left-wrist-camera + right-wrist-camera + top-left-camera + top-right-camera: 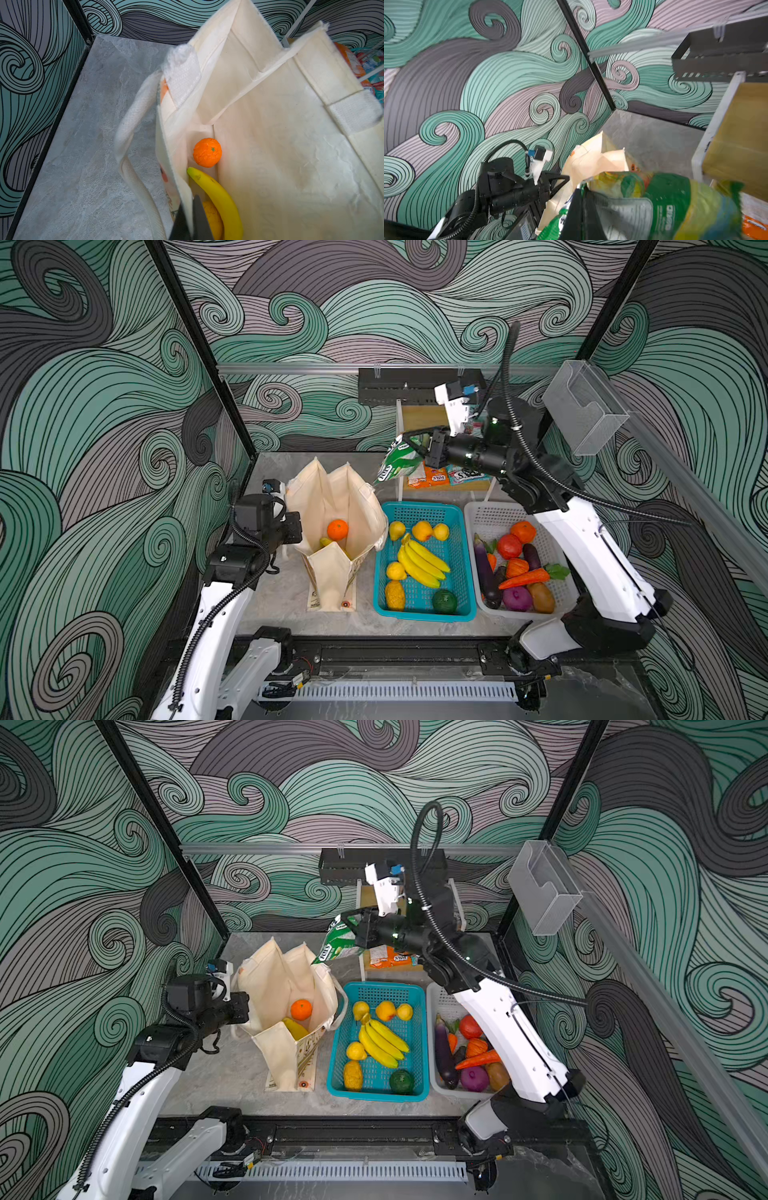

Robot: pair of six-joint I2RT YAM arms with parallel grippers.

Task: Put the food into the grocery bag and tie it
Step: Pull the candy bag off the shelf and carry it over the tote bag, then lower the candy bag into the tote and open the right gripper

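Black fingers of my left gripper (pixel 192 220) are pinched tight over the left rim of the grocery bag (pixel 320 493). The bag is cream canvas and stands upright at the left of the table. Its mouth gapes, its walls are creased, and one strap handle (pixel 128 124) hangs down outside. Deep inside I see an orange (pixel 337 529) just beside the tip of a yellow banana (pixel 220 195). Right of that, my right gripper (pixel 419 443) is clamped on a glossy green packet (pixel 397 462). The packet hangs in the air, tilted, with its lower end near the bag's far right corner. Further right sit the teal basket (pixel 424 506) with bananas (pixel 419 560), then the white basket (pixel 490 510) holding an eggplant (pixel 484 572) and a carrot (pixel 523 578).
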